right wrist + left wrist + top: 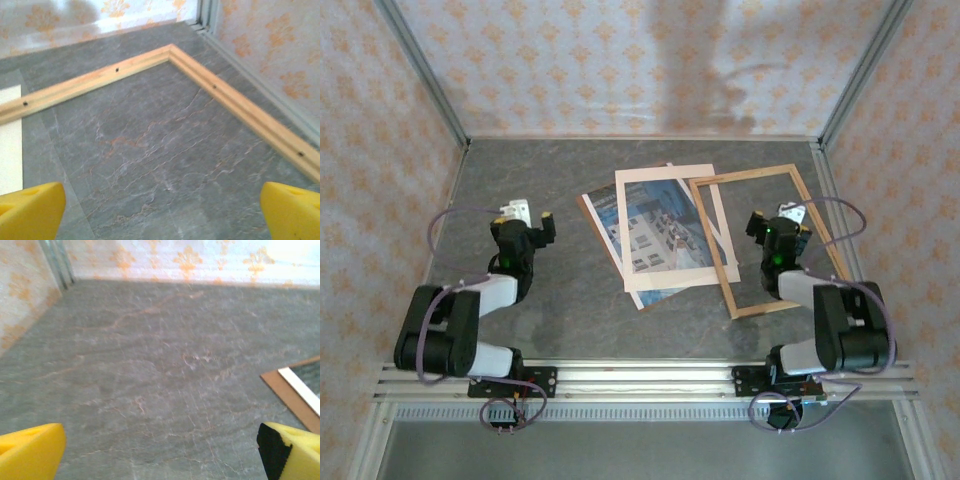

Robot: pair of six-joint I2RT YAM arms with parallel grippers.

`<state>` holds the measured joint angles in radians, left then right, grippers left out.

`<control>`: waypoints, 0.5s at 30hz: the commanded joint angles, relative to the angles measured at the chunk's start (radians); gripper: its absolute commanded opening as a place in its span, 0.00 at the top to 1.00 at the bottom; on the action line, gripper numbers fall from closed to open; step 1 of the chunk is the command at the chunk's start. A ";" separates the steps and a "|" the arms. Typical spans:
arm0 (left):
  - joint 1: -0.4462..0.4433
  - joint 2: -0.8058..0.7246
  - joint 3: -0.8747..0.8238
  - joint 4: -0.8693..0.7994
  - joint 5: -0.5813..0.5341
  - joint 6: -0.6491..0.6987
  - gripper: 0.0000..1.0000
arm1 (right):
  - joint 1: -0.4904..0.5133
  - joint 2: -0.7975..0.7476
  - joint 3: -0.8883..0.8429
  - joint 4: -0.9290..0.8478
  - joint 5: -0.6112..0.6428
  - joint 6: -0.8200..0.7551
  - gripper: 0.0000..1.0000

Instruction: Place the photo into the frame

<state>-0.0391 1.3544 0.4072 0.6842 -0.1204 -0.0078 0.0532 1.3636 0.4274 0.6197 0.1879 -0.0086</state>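
The photo (655, 235) lies face up in the middle of the surface (520, 170), sandwiched in a loose stack: a brown backing board (282, 387) beneath it and a cream mat board (665, 177) on top, so the pale building shows through the mat's window and one edge of the print pokes out on the near side. The frame (740, 176) lies flat just to the right, its left rail overlapping the mat's right margin and the rest of its opening resting on bare stone. The left arm (450, 320) is folded near its base with its jaws wide apart and empty, well to the left of the stack; its yellow fingertips (30, 450) look out over bare surface with only the backing board's corner at the right. The right arm (845, 320) holds its jaws above the frame's opening, also spread and holding nothing, with its fingertips (30, 210) facing the far right corner of the frame. Judging by this layout, the print must first come out from under the mat, which suits the left arm, while the right seems placed to steady or shift the frame.
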 commanded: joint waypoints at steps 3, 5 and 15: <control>0.001 -0.158 0.117 -0.322 -0.168 -0.205 0.00 | -0.001 -0.173 0.105 -0.308 0.128 0.141 0.01; 0.001 -0.197 0.151 -0.411 -0.116 -0.251 0.00 | -0.001 -0.231 0.160 -0.437 0.098 0.183 0.00; -0.145 -0.162 0.157 -0.369 0.308 -0.570 0.02 | 0.299 -0.124 0.316 -0.643 -0.113 0.245 0.04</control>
<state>-0.1078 1.1622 0.5537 0.3466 0.0742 -0.4603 0.2726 1.1744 0.6888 0.1158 0.1101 0.2092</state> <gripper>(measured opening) 0.983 0.960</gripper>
